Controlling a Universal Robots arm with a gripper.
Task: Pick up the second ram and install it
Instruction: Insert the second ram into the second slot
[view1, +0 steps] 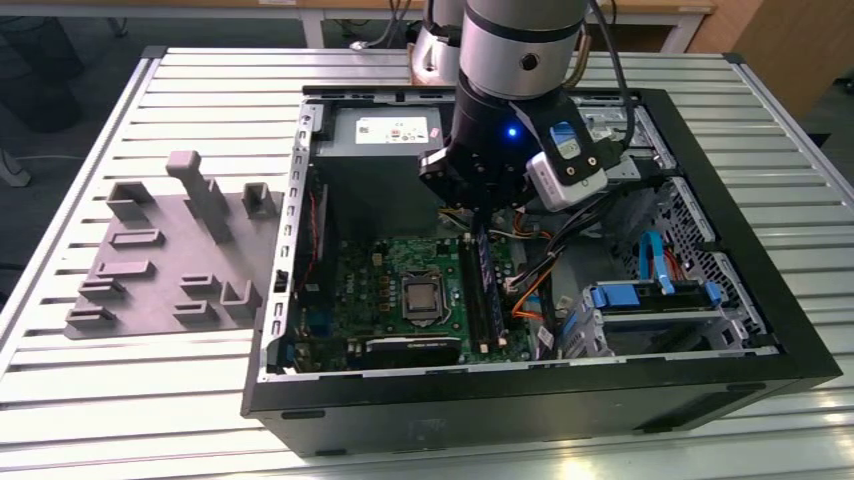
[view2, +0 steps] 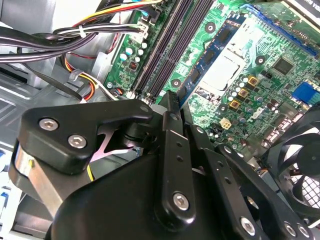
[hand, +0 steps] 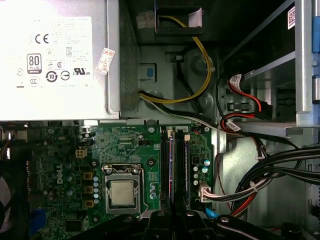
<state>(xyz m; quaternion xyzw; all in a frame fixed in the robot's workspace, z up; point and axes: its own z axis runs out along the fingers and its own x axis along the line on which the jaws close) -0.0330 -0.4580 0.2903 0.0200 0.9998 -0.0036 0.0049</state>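
The second ram (view1: 482, 272) is a thin dark stick standing on edge along the black slot rails (view1: 469, 300), to the exterior view's right of the CPU socket (view1: 423, 296). In the first wrist view the ram (hand: 176, 170) runs as a dark strip between the rails. My gripper (view1: 477, 226) hangs over its far end inside the open case, fingers drawn together on the stick's top edge. In both wrist views the black fingertips (view2: 171, 97) (hand: 172, 217) line up with the rails (view2: 165, 45). I cannot tell whether the stick is fully seated.
The silver power supply (view1: 387, 130) (hand: 50, 60) lies just beyond the slots. Cable bundles (view1: 534, 280) (hand: 260, 170) crowd the side toward the blue drive cage (view1: 654, 300). A fan (view2: 300, 165) sits near the board. The grey fixture plate (view1: 160, 260) lies outside the case.
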